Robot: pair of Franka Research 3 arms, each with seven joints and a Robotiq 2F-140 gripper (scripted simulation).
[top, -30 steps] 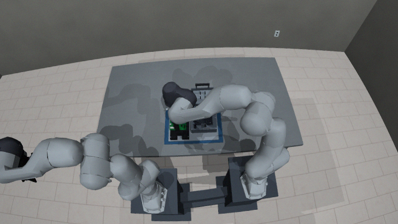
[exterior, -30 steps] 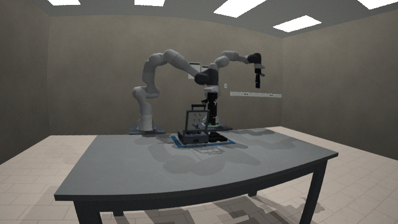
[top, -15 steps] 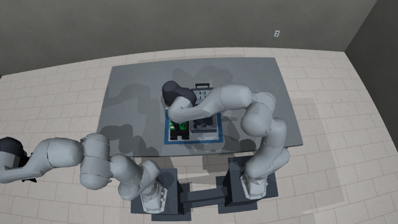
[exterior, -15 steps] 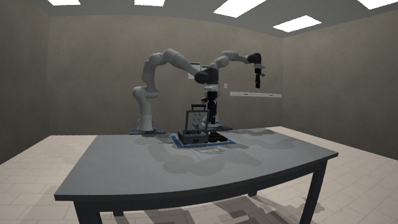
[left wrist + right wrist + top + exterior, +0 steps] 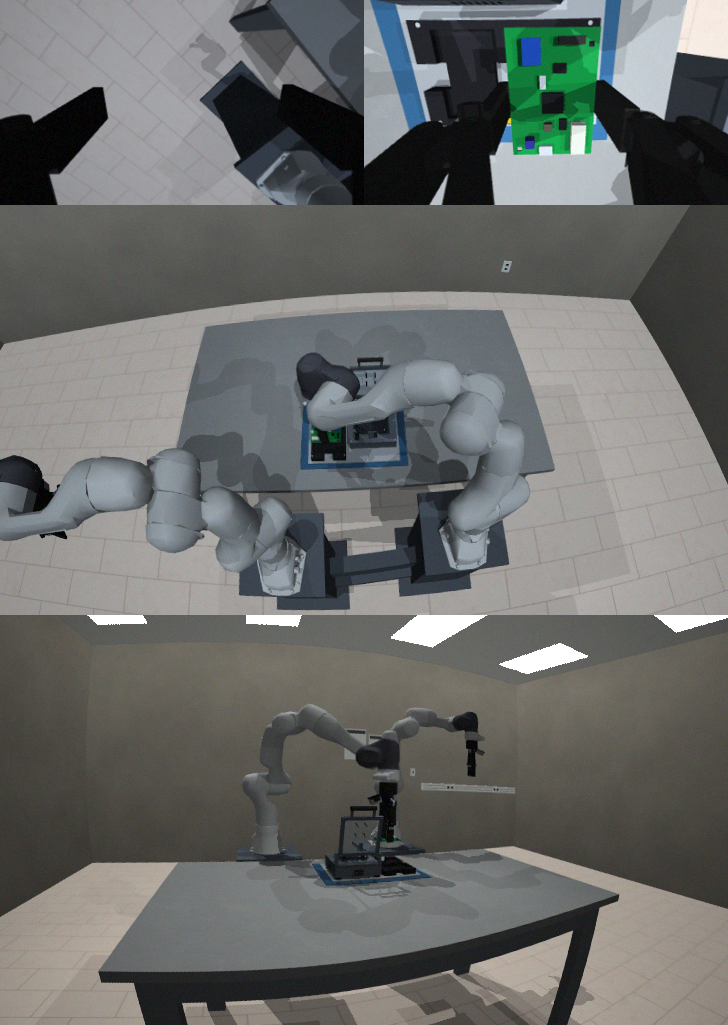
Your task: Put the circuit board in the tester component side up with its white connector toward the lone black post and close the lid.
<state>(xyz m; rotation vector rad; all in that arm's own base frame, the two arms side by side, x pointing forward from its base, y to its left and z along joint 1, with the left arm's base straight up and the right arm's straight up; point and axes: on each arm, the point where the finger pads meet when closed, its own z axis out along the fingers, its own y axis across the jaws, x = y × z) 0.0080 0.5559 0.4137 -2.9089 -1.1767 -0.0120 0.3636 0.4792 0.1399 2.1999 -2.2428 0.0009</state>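
Right gripper (image 5: 389, 838) (image 5: 552, 89): mine, closed on one circuit board (image 5: 333, 435) (image 5: 396, 839) (image 5: 574, 82), held above the tray (image 5: 328, 452) (image 5: 402, 868) (image 5: 466, 69) by opposite edges, presumably to spare components and keep its underside free for pins. Left gripper (image 5: 55, 511) (image 5: 471, 774) (image 5: 193, 102): wide open, well apart.

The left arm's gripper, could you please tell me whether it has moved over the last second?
No; in the exterior view the left gripper hangs in the same place above the white wall rail.
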